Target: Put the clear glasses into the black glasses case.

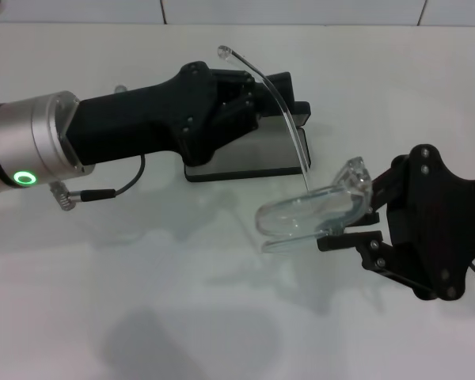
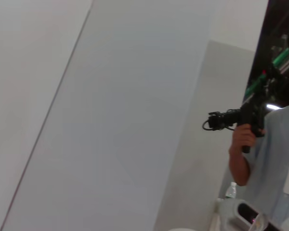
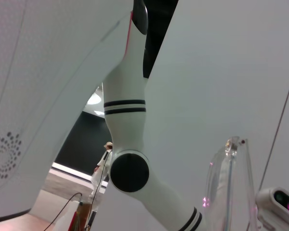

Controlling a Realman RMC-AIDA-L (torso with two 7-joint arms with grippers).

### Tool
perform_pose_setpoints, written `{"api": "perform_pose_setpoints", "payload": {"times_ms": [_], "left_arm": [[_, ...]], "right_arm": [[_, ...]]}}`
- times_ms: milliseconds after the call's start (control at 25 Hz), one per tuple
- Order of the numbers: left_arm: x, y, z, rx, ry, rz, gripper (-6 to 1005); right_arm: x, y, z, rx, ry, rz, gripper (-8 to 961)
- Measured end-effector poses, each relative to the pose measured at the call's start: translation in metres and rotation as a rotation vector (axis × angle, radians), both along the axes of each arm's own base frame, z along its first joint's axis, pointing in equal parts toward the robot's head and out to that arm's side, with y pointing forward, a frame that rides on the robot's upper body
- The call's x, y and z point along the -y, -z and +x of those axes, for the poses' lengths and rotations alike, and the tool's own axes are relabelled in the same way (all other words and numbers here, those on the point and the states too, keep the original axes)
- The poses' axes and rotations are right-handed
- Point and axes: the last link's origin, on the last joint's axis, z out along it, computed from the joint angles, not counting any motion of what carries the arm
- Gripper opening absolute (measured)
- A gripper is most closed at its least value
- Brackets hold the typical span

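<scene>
Glasses of fully clear plastic, a wraparound pair with one curved lens (image 1: 305, 214), were pinched at one end in my right gripper (image 1: 362, 212), lifted off the white tabletop (image 1: 182, 317), with one thin clear arm sweeping away from me toward my left gripper (image 1: 241, 99). That left gripper sat over the black rectangular hinged case (image 1: 257, 154), which lay open just beyond the lens; whether its fingers were closed on the lid I could not tell. So, as I judged it, pickup was done and the case stood ready. Carrying the glasses over the grey lining, lowering, releasing and shutting the lid remained.
</scene>
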Motion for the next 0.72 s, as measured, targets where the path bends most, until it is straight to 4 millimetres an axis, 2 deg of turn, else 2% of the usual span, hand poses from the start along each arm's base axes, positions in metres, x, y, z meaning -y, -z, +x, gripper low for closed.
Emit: {"api": "perform_pose_setpoints", "payload": {"times_ms": [720], "left_arm": [[0.008, 0.005, 0.012, 0.011, 0.083, -0.05, 50]], "right_arm": [[-0.005, 0.003, -0.003, 0.013, 0.01, 0.015, 49]]}}
